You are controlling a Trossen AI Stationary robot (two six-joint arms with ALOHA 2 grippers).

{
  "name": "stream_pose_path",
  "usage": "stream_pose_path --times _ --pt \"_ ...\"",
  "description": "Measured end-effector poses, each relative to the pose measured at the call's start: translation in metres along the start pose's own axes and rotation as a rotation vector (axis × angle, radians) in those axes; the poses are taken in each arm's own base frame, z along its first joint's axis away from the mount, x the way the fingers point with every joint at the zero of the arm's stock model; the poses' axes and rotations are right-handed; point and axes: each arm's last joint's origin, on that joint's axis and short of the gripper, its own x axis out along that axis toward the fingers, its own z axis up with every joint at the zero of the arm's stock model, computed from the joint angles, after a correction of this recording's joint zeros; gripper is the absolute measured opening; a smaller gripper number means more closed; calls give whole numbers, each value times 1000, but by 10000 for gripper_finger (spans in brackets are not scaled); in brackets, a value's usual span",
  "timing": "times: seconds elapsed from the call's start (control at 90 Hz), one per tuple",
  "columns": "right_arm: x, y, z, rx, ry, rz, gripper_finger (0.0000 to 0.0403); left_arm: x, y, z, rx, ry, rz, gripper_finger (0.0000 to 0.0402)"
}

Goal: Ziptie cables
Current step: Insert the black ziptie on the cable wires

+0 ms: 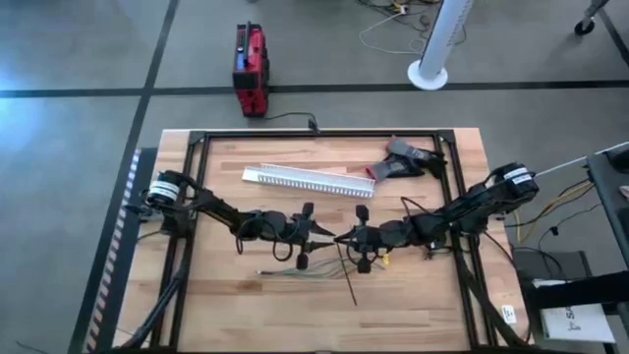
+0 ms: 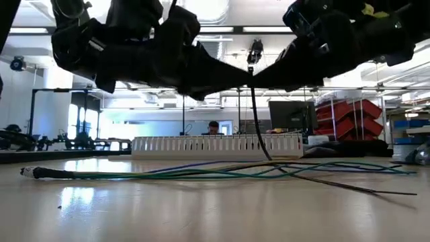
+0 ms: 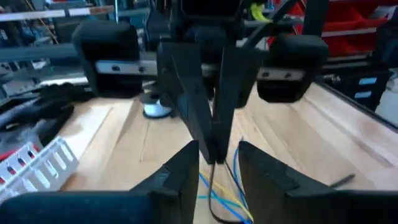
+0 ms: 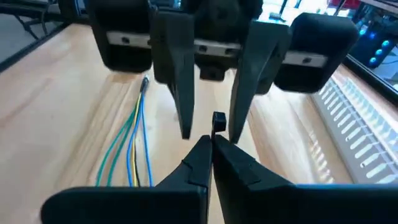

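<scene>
The wooden table [image 1: 246,295] carries a white slotted channel [image 1: 308,180] (nothing visible in its slots) behind both arms. The cables [image 2: 201,171] lie flat below the grippers. Right gripper [image 4: 211,146] pinches the ziptie [image 2: 259,128], hanging downward; left gripper [image 3: 217,158], fingers spread, faces it tip-to-tip.

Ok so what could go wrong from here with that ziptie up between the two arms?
The right tool pinches the ziptie only near its top, with the left tool open around it. If the handover misses, the strip could drop. Its long free end dangles down towards the cables on the table and could snag or shift them.
</scene>
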Motion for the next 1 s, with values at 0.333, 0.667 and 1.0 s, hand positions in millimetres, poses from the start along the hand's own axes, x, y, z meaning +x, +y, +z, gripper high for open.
stream_pose_path --times 0.333,0.667,1.0 --pt "0 0 0 -30 -4 -1 0 15 0 7 -5 -38 5 107" --pt "0 0 0 -42 3 -2 0 20 1 2 -28 3 65 8" --pt "6 2 -9 -47 23 2 7 19 1 -1 -25 24 63 0"
